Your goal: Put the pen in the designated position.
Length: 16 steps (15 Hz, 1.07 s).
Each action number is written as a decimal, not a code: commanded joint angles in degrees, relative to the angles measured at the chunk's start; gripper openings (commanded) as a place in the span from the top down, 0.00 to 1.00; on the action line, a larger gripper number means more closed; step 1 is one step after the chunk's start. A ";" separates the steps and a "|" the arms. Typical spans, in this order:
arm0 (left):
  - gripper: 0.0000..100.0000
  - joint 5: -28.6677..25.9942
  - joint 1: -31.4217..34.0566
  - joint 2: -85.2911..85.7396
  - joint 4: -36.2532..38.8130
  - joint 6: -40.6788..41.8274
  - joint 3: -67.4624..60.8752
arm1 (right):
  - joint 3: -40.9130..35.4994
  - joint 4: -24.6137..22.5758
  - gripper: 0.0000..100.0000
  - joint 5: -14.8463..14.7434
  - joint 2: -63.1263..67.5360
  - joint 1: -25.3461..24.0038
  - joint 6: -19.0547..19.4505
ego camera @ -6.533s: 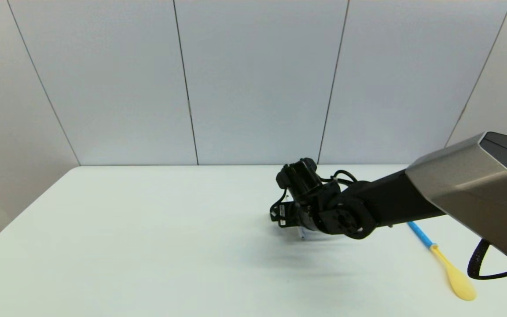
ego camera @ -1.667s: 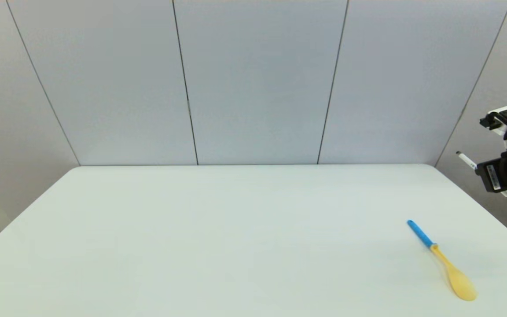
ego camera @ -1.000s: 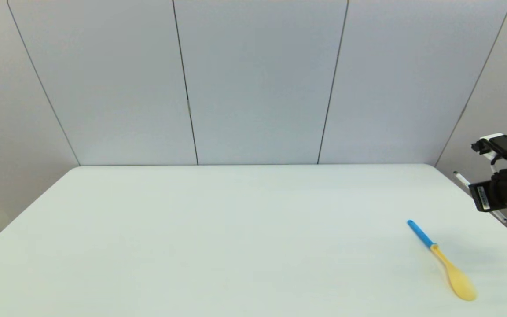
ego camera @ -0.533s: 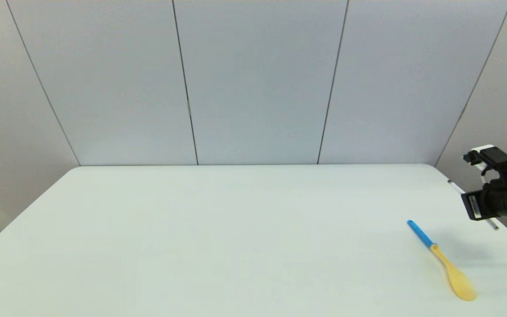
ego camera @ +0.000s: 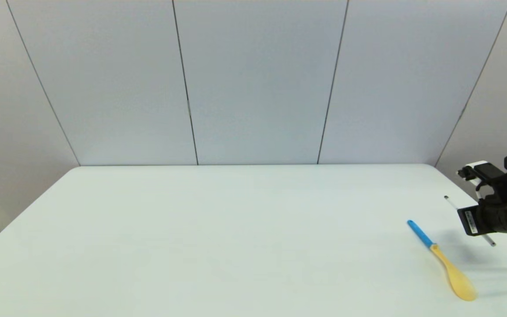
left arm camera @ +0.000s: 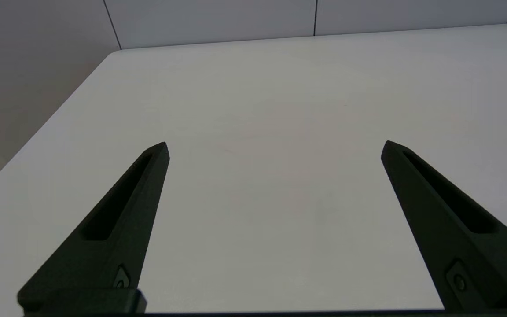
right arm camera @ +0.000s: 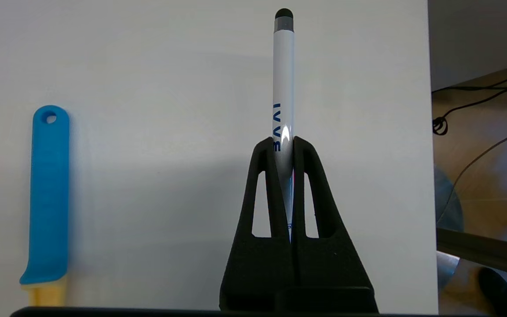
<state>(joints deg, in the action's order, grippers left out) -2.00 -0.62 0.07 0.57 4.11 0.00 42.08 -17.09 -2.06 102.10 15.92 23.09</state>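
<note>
Change: my right end effector [ego camera: 473, 220] has come lower, now over the counter's [ego camera: 236, 229] right edge.
Right end effector: fingers [right arm camera: 266, 176] clamped on the pen [right arm camera: 283, 88].
Pen: held above the counter, beside the spoon [ego camera: 442, 259].
Left end effector [left arm camera: 275, 149]: spread wide, empty, over bare counter near its left edge.

One pen [right arm camera: 283, 79]; one spoon [ego camera: 442, 260]; one table [ego camera: 218, 237]; two grippers, the right gripper [right arm camera: 284, 143] and the left gripper [left arm camera: 274, 149]; perhaps several cables on the floor, too indistinct to count.
</note>
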 commanded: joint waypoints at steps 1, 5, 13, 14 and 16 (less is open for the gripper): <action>0.00 -0.02 0.01 -0.07 0.04 0.02 -0.62 | 0.02 0.39 1.00 -0.31 0.30 -0.10 -2.52; 0.00 -0.02 0.01 -0.07 0.04 0.02 -0.62 | -0.16 0.57 1.00 -0.31 0.74 -0.19 -6.04; 0.00 -0.02 0.01 -0.07 0.04 0.02 -0.62 | -1.04 0.66 1.00 0.30 1.18 -1.42 -7.71; 0.00 -0.02 0.01 -0.07 0.04 0.02 -0.62 | -1.04 0.57 1.00 0.30 1.26 -1.51 -7.71; 0.00 -0.02 0.01 -0.07 0.04 0.02 -0.62 | -1.04 0.57 1.00 0.30 1.88 -1.59 -7.71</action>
<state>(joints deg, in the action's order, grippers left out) -2.00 -0.62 0.07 0.57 4.11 0.00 41.06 -16.40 -1.71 103.34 14.43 15.26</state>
